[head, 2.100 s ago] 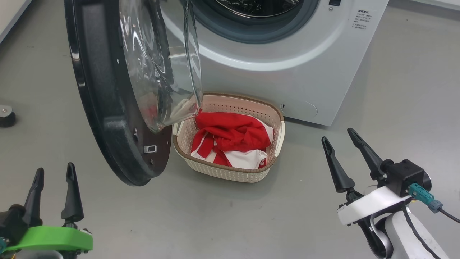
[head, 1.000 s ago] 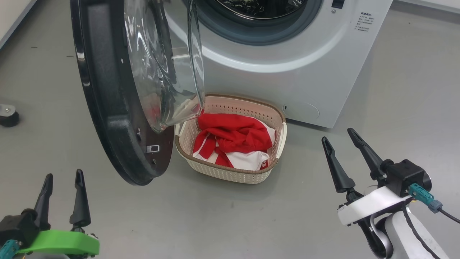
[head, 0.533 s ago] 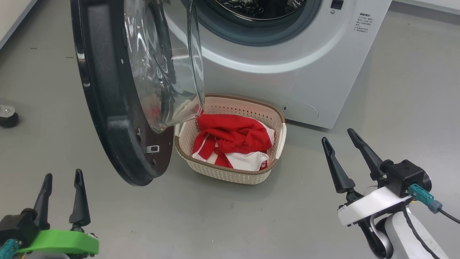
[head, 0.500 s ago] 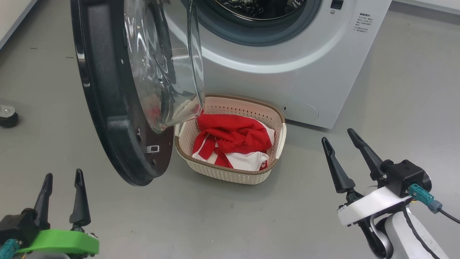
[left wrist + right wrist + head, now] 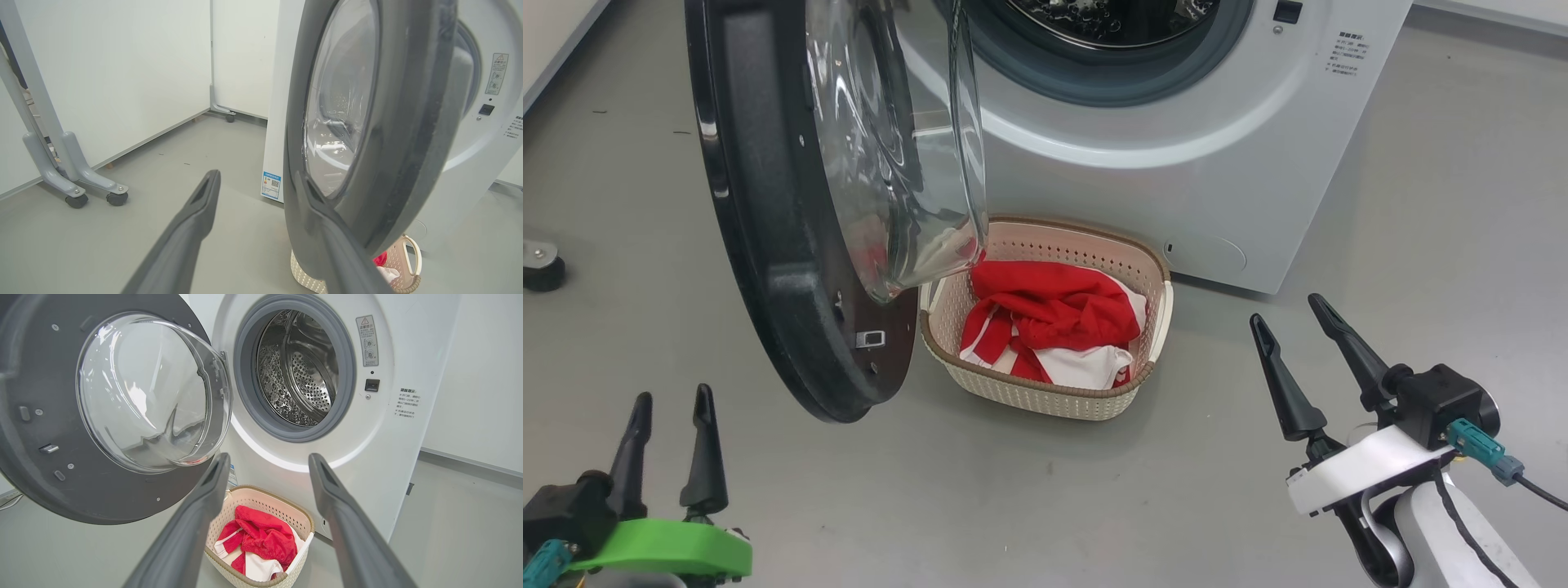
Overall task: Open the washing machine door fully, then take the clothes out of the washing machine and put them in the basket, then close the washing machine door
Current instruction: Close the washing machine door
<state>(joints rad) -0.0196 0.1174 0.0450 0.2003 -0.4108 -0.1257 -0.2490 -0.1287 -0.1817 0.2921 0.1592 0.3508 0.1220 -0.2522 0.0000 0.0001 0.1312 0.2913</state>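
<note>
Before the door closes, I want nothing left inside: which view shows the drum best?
The right wrist view: it looks straight into the drum, with no fabric showing. The head view catches a sliver at its top edge; in the left wrist view the door stands before it.

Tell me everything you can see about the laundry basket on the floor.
The basket is a small cream plastic tub, rounded-rectangular, with perforated walls, a brown woven-look rim and a white handle on each side. It stands upright on the grey floor just in front of the washing machine. Red and white clothes lie bunched inside. The open door overlaps its left end in the head view; contact cannot be told.
</note>
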